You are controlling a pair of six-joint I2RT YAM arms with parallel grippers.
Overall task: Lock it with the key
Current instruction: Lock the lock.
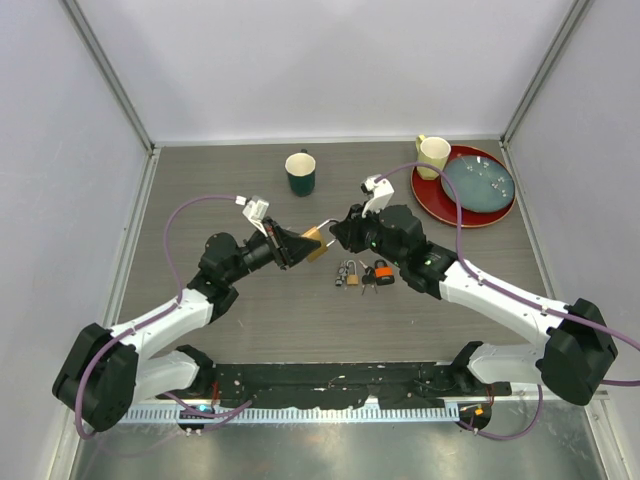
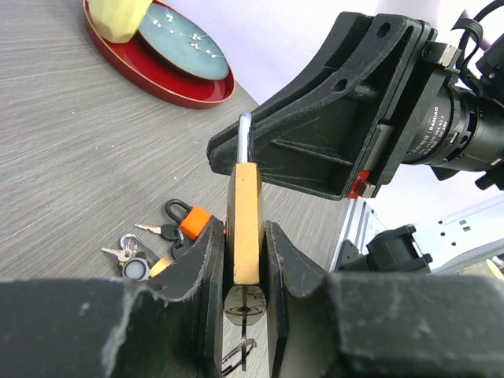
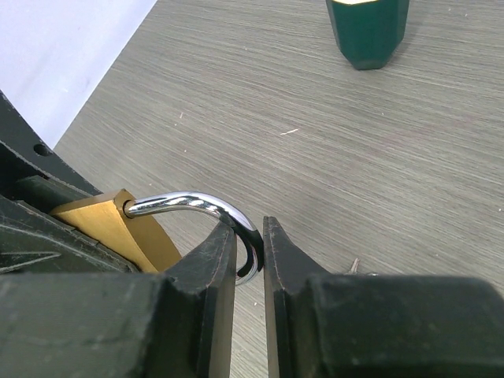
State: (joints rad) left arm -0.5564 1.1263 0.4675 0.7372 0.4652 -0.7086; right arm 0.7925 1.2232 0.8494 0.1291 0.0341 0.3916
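Brass padlock (image 2: 246, 228) held in air over table (image 1: 230, 180). Body pinched by left gripper (image 2: 242, 244); shackle (image 3: 189, 203) pinched by right gripper (image 3: 250, 239). Long side pointed gripper to gripper. Shackle likely to be pushed toward body next.

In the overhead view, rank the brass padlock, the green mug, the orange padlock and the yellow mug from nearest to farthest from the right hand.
1. brass padlock: centre, its shackle between the fingers of the right hand.
2. green mug, back left, and orange padlock, near right: too close to call.
3. yellow mug: back right, on the red plate.
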